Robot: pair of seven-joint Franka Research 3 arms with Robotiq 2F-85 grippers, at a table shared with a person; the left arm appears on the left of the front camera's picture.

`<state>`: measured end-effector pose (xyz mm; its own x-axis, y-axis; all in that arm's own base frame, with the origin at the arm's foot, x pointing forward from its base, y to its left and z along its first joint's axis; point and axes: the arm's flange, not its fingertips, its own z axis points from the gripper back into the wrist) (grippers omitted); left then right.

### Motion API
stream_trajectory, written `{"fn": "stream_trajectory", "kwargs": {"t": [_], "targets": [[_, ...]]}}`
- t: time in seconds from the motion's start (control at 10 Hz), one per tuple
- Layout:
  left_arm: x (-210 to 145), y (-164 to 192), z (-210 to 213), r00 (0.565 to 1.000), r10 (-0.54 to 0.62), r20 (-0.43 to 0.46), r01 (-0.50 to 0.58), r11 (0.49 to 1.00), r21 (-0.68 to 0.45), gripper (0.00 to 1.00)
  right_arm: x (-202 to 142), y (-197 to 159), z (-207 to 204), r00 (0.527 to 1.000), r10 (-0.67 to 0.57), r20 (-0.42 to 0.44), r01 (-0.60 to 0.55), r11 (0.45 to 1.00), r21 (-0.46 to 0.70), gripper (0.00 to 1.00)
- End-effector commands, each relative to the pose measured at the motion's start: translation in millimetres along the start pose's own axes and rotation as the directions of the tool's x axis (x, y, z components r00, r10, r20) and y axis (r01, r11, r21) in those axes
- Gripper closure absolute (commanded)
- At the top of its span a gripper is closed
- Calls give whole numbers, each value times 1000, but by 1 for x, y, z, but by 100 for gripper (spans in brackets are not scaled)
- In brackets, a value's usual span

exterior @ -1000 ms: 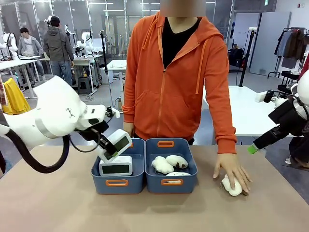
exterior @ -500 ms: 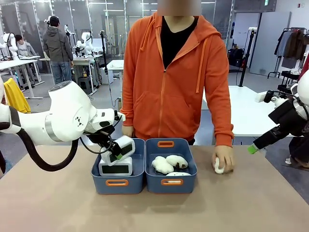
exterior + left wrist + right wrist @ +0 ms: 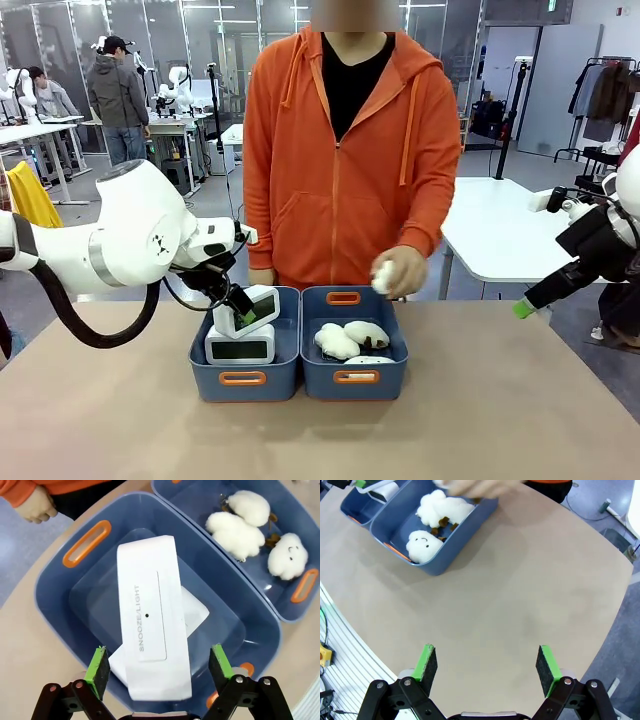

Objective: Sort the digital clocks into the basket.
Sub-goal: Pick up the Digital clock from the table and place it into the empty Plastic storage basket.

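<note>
Two white digital clocks lie in the left dark blue basket (image 3: 243, 378). The upper clock (image 3: 250, 310) leans on the lower clock (image 3: 240, 348), whose screen faces me. In the left wrist view the upper clock (image 3: 150, 645) shows its SNOOZE/LIGHT bar and rests across the lower clock (image 3: 196, 613) inside the basket (image 3: 60, 610). My left gripper (image 3: 159, 669) hangs just above it, open, with a gap between each green pad and the clock. My right gripper (image 3: 487, 667) is open over bare table at the right, holding nothing.
The adjoining blue tub (image 3: 355, 378) holds cream plush toys (image 3: 350, 338). The person stands at the far side, one hand holding a plush toy (image 3: 383, 276) above that tub. The tabletop to the right of the tubs (image 3: 520, 595) is bare.
My left gripper lowered the clock into the left basket and opened off it. The person's hand picked the plush toy off the table at the right and raised it over the right tub.
</note>
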<state>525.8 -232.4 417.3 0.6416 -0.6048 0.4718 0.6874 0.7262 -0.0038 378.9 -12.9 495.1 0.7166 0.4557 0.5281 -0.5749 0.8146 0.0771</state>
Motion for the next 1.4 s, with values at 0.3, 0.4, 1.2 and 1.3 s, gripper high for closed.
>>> {"fn": "stream_trajectory", "kwargs": {"t": [0.3, 0.4, 1.2, 1.3], "targets": [[-65, 52, 105, 998, -51, -47, 40, 977, -208, 0, 0, 1, 0, 1000, -15, -12, 15, 1000, -10, 0], [-81, 58, 116, 995, -96, -13, 90, 968, -235, 0, 0, 1, 0, 1000, -15, -12, 15, 1000, -10, 0], [-206, 129, 206, 988, 133, 81, -130, 991, -40, 0, 0, 1, 0, 1000, -15, -12, 15, 1000, -10, 0], [-221, 136, 224, 986, 97, 133, -85, 992, -90, 0, 0, 1, 0, 1000, -15, -12, 15, 1000, -10, 0]]}}
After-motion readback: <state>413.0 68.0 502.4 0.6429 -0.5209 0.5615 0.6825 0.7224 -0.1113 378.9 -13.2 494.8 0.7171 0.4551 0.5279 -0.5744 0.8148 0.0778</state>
